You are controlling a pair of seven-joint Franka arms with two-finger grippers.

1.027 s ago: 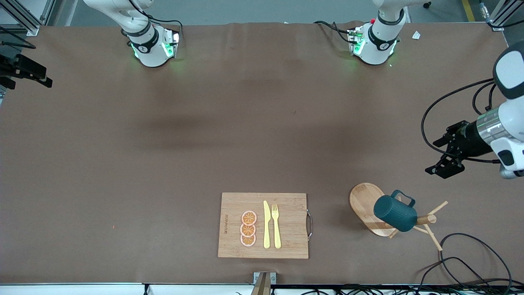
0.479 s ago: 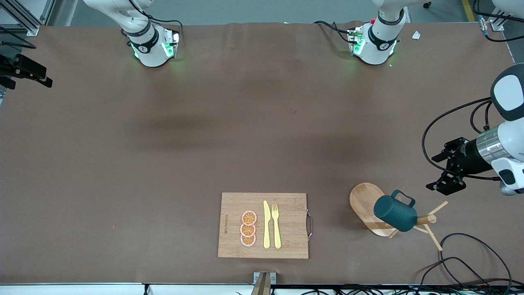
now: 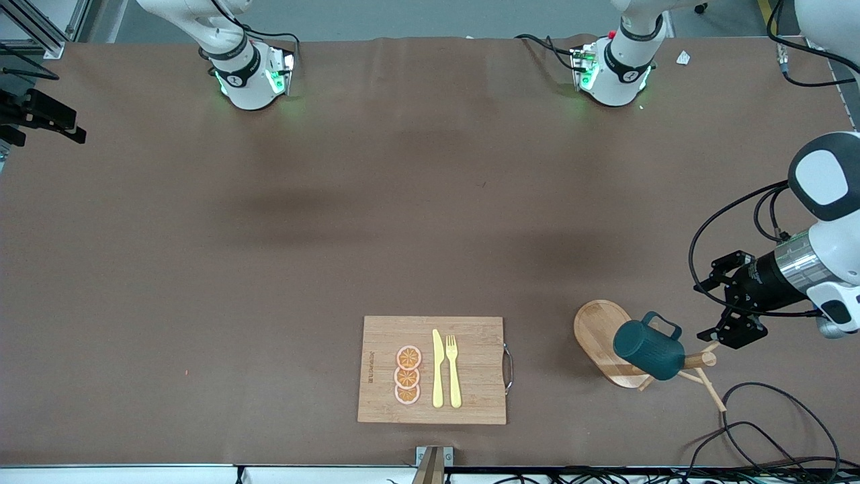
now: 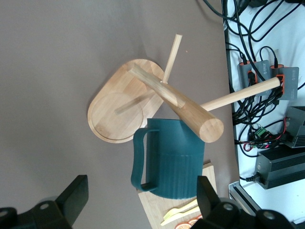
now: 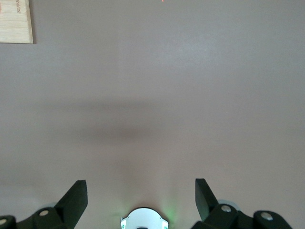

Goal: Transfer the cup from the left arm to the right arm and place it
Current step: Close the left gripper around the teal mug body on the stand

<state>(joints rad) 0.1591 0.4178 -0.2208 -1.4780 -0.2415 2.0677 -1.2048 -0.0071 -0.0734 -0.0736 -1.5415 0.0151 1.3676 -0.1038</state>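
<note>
cup: the dark teal cup [image 3: 648,349] sits mouth-first over a peg of the wooden mug tree [image 3: 695,363], whose oval base [image 3: 598,336] stands on the bench [image 3: 269,269] toward the left arm's end, beside the cutting board [image 3: 470,403].
left tool: the left tool [image 3: 724,310] hovers beside the mug tree, close to the tips of its pegs, fingers spread wide and holding nothing; in the left wrist view the cup [image 4: 174,160] sits ahead of the fingers, nearer the right one.
right tool: the right tool [image 5: 141,200] waits up high over bare bench, fingers wide and empty; it shows at the left edge of the front view.
step in hand: judged as the left arm's approach to lift the cup off its peg.
how to do it well: straddle the ribbed body, not the handle [image 4: 139,162], and close only once both fingers are past the rim.
leaving the peg: slide the cup along the peg's own line toward its free end; a pull straight up would likely drag the tree over.
for the handover: grip to one side so the right tool has room to take hold.
</note>
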